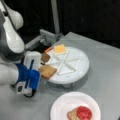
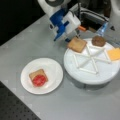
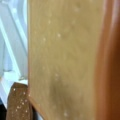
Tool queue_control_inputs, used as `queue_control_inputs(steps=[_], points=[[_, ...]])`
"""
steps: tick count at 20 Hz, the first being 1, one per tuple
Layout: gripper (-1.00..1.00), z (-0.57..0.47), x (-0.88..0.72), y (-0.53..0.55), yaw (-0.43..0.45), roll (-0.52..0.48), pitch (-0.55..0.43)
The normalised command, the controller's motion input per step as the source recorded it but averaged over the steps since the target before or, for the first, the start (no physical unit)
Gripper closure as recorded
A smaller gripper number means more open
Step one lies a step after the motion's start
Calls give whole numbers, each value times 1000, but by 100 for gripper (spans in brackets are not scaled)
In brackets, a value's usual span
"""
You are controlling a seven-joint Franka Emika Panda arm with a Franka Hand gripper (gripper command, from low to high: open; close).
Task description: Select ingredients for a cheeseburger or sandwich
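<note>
A brown toast square (image 1: 47, 71) (image 2: 77, 44) juts over the rim of the white divided tray (image 1: 75, 67) (image 2: 100, 75), and it fills the wrist view (image 3: 65, 60). My blue and white gripper (image 1: 40, 75) (image 2: 68, 40) is at its outer edge, shut on it; the fingers are hidden. On the tray lie a dark brown patty (image 1: 45, 57) (image 2: 98, 40) (image 3: 17, 102) and a yellow cheese square (image 1: 60, 48) (image 2: 114, 53). The white plate (image 1: 65, 102) (image 2: 52, 70) carries the sandwich: a toast slice (image 2: 36, 73) with a red tomato disc (image 1: 84, 112) (image 2: 39, 80) on it.
A small orange piece (image 1: 48, 50) (image 2: 81, 28) shows at the tray's rim behind the patty. A metal frame with an upright post (image 1: 55, 17) stands beyond the tray. The grey table (image 1: 107, 60) (image 2: 30, 45) runs around plate and tray.
</note>
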Motion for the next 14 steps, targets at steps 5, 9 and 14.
queue_control_inputs(steps=[5, 9, 14], points=[[100, -41, -49, 75, -103, -23, -56], [100, -30, -42, 64, -101, -25, -43], [100, -25, -28, 69, -105, -16, -44]])
